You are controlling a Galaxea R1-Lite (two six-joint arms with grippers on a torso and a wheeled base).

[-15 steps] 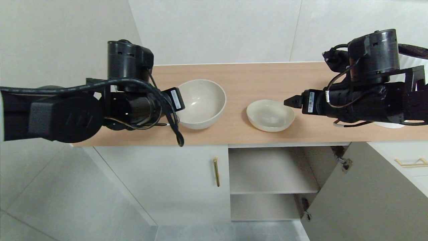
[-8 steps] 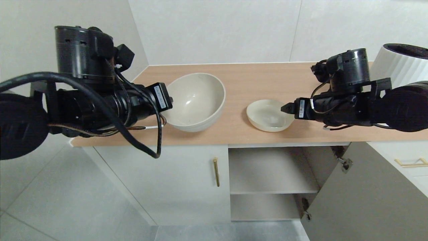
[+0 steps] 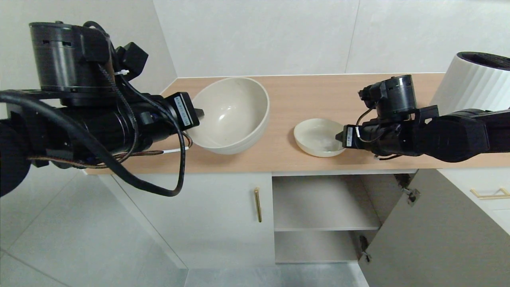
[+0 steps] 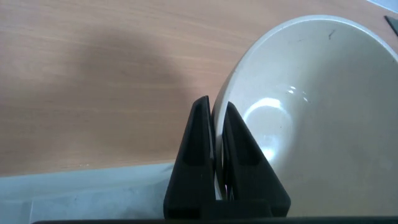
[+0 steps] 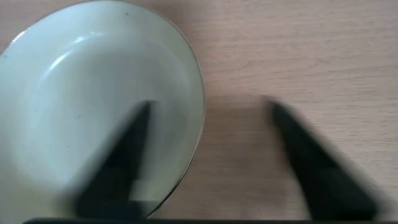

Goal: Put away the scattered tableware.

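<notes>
My left jaws pinched the rim of the big bowl point(image 3: 233, 115), holding it tilted at the left end of the surface point(image 3: 303, 91). My right jaws stood open astride the rim of the small bowl point(image 3: 318, 137), which sat flat mid-surface, ready to close. Open cupboard point(image 3: 322, 203) below: likely destination.

You have two pieces on the table point(image 3: 303, 95). The large cream bowl point(image 3: 233, 115) is toward the table's left end, tipped up steeply so its glossy inside faces up and away from the left hand point(image 3: 197, 113). That hand pinches the rim, one finger inside and one outside. You cannot tell whether the bowl's underside touches the table. The small shallow dish point(image 3: 316, 135), pale and plain, lies flat and upright near the table's front edge, about mid-table and apart from the bowl. The right hand point(image 3: 340, 136) straddles its rim with fingers spread, one over the inside, one outside.
</notes>
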